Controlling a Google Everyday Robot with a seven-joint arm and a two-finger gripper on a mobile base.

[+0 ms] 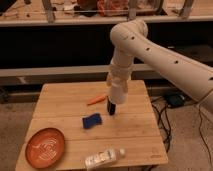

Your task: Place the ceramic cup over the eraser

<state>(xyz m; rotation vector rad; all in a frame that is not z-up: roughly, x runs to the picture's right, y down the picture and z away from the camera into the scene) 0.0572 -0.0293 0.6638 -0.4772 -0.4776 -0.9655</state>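
Your arm [150, 47] comes in from the upper right and bends straight down over the middle of the wooden table [55, 102]. The hand [112, 108] hangs at its end, well above the table surface, a bit right of centre. The fingers are shut, but honestly can't tell whether they've got hold of anything; that end is just a dark shape below the cream-white wrist section.

The eraser [112, 111] would be the dark bit at the very bottom of that shape, touching or almost touching the wood, but it blends into the hand and I can't separate the two. The ceramic cup isn't something I can pick out; if it's there, it merges with the pale wrist.

Around that spot: an orange carrot-like stick [97, 99] lies just to the left, a blue pad [91, 121] sits nearer the front and to the left, a clear plastic bottle [104, 158] lies on its side at the front edge, and an orange plate [45, 146] sits in the front left corner.
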